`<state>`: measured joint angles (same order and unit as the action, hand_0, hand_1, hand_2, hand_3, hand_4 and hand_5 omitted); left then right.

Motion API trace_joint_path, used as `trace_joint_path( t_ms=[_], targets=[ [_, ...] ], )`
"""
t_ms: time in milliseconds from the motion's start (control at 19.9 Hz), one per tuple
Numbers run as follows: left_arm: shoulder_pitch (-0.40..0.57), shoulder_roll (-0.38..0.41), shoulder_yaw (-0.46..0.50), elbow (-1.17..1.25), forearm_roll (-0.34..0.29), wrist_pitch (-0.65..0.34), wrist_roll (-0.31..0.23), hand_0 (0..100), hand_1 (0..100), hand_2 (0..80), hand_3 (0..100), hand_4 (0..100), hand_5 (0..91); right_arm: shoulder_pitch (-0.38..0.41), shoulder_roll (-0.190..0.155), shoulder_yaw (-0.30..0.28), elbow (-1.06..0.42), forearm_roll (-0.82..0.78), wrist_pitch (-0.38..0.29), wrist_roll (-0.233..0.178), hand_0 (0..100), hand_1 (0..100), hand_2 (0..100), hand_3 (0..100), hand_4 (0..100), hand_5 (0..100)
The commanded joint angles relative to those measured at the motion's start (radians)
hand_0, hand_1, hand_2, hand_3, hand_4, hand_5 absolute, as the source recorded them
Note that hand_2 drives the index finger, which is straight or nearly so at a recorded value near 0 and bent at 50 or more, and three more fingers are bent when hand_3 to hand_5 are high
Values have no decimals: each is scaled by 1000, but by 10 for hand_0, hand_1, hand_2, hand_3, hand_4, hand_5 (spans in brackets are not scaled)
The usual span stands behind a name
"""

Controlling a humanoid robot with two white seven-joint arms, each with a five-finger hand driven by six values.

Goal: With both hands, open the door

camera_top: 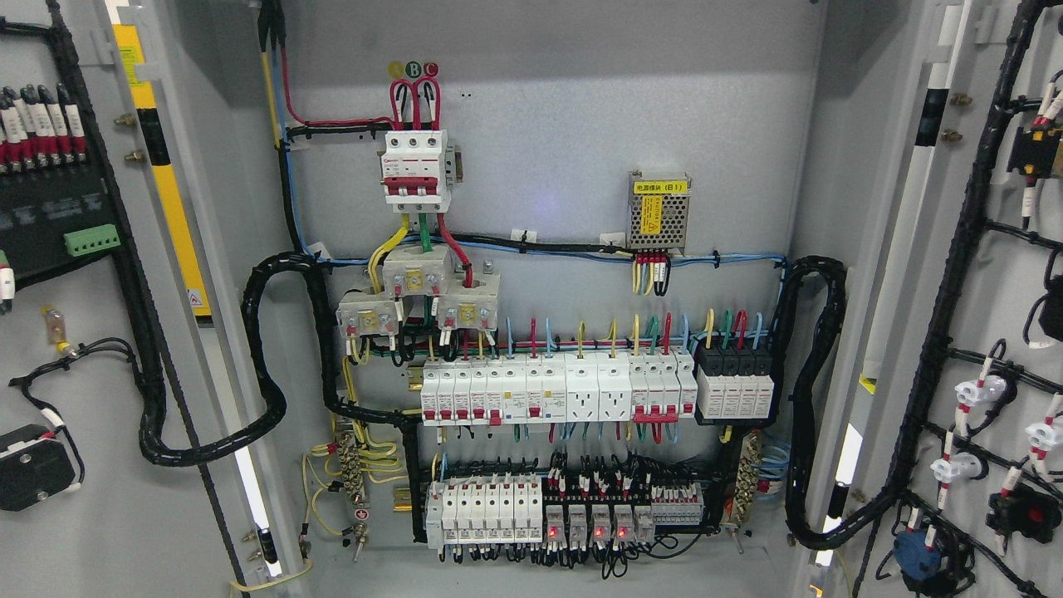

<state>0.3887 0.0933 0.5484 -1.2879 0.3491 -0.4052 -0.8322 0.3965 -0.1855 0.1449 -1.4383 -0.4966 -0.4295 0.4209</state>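
Standing wide open, both doors: left door swung out at 9 o'clock, right door at 3 o'clock, inner faces with wiring toward camera. Cabinet interior fully exposed, so task looks done. Main breaker at 11 o'clock, breaker row centre, relays at 6 o'clock. Black cable looms loop slack to each door, likely to allow swing. Neither hand in frame; can't tell their state.
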Motion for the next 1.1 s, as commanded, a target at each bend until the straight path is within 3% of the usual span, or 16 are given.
trace_joint_path(
  t_ms=[0, 150, 201, 401, 551, 702, 852, 1053],
  targets=[
    [-51, -76, -125, 625, -82, -12, 92, 0, 0, 0, 0, 0, 0, -59, 70, 105, 565, 134, -5, -27, 214, 67, 0, 0, 0, 0],
    [-62, -75, -217, 792, -156, -12, 298, 12, 0, 0, 0, 0, 0, -84, 81, 105, 674, 165, 0, -86, 213, 67, 0, 0, 0, 0],
    [-76, -69, -252, 852, -168, -12, 342, 46, 0, 0, 0, 0, 0, -90, 81, 105, 703, 167, 3, -103, 213, 67, 0, 0, 0, 0],
    [-178, -34, -300, 1102, -171, 5, 435, 98, 0, 0, 0, 0, 0, -128, 83, 107, 867, 196, 11, -154, 214, 67, 0, 0, 0, 0],
    [-269, 15, -387, 1309, -171, 77, 453, 139, 31, 0, 0, 0, 0, -183, 116, 107, 1028, 228, 61, -201, 213, 67, 0, 0, 0, 0],
    [-272, 19, -496, 1319, -168, 108, 467, 172, 41, 0, 0, 0, 0, -215, 118, 111, 1122, 233, 113, -221, 213, 67, 0, 0, 0, 0],
    [-280, 6, -522, 1322, -174, 121, 505, 190, 58, 0, 0, 0, 0, -238, 117, 111, 1159, 274, 181, -254, 213, 67, 0, 0, 0, 0],
    [-280, 6, -611, 1317, -174, 236, 539, 212, 86, 0, 0, 0, 0, -269, 107, 110, 1203, 323, 265, -291, 213, 67, 0, 0, 0, 0]
  ],
)
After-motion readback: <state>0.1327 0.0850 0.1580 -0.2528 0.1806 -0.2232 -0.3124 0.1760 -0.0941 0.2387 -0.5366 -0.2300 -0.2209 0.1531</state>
